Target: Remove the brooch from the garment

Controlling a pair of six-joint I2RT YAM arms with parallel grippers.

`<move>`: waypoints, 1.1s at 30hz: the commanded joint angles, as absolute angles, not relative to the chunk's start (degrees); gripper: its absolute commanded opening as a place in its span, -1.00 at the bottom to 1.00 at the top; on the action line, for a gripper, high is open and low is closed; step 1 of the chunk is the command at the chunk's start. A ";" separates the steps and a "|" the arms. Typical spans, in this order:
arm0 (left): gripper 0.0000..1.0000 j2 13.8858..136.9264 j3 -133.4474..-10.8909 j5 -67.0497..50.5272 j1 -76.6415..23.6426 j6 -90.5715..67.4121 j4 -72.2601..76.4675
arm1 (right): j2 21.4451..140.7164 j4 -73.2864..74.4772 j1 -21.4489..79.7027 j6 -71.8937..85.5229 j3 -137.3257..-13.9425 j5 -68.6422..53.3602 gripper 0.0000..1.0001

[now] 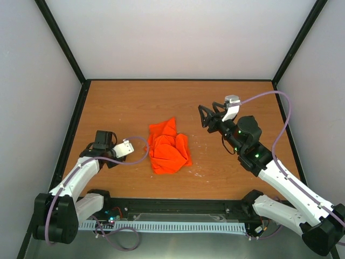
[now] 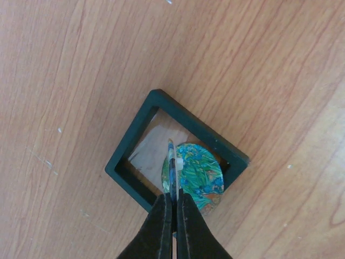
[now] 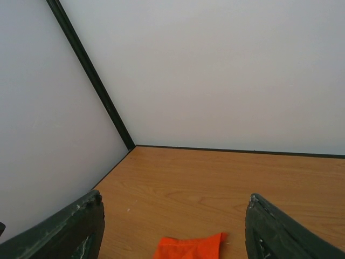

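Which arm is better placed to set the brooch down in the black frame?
Left. The left fingers pinch the brooch over the black frame; the right fingers hang open and empty.

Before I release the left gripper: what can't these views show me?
- Left wrist: whether the brooch touches the black frame or hangs above it; fingers of the left gripper cover its near edge.
- Top view: brooch and frame both hidden under the left arm.
- Right wrist: garment cut off by the bottom edge.
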State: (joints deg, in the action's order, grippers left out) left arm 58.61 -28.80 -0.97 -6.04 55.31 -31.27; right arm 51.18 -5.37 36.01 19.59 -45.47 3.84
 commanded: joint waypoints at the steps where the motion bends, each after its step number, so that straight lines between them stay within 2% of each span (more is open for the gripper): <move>1: -0.92 58.94 -27.18 1.59 -5.98 59.04 -25.03 | 50.66 -5.96 35.57 20.68 -44.59 3.23 0.38; 4: -0.88 58.88 -26.07 1.77 -5.98 59.69 -23.32 | 50.65 -6.13 35.60 20.99 -44.35 2.91 0.38; 7: -0.73 58.55 -25.29 1.40 -6.00 59.99 -22.81 | 50.58 -6.41 35.60 21.16 -44.14 2.92 0.38; 12: -0.20 58.47 -25.93 -1.42 -6.02 58.75 -26.69 | 50.80 -6.32 35.58 21.51 -44.04 2.96 0.38; 16: -0.05 58.19 -31.56 -7.74 -6.06 54.90 -34.04 | 50.54 -5.82 35.59 21.41 -44.18 3.29 0.38; 20: 0.01 58.14 -37.34 -17.66 -6.06 52.16 -42.65 | 50.12 -4.56 35.50 20.78 -44.66 4.20 0.39; 23: 0.09 58.99 -41.23 -21.80 -6.06 48.93 -45.01 | 49.44 -2.52 35.11 19.46 -45.33 5.59 0.50; 24: 0.15 59.57 -42.64 -22.85 -6.00 47.44 -45.34 | 49.07 -1.74 34.81 18.85 -45.26 7.28 0.60; 25: 0.26 60.22 -44.38 -23.96 -5.98 45.75 -45.38 | 48.62 -0.96 34.39 18.38 -45.00 9.23 0.88; 26: 0.46 60.99 -46.09 -24.89 -5.98 43.71 -44.89 | 48.14 -0.33 33.75 17.83 -44.51 10.79 0.98; 27: 0.76 61.71 -47.45 -25.72 -5.98 41.59 -43.93 | 47.38 0.16 32.68 17.37 -43.82 12.32 1.00; 28: 0.95 62.60 -48.80 -26.11 -5.98 39.31 -42.10 | 46.68 0.55 31.40 17.56 -42.89 13.81 1.00; 33: 0.99 64.37 -52.63 -24.93 -4.51 26.82 -26.99 | 41.03 -1.48 22.05 19.68 -33.49 21.92 1.00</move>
State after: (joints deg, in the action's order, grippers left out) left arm 63.59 -48.84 -22.87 -5.80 38.79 -38.44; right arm 44.82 -1.85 27.97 18.76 -40.01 12.40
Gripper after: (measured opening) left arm 0.995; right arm 0.997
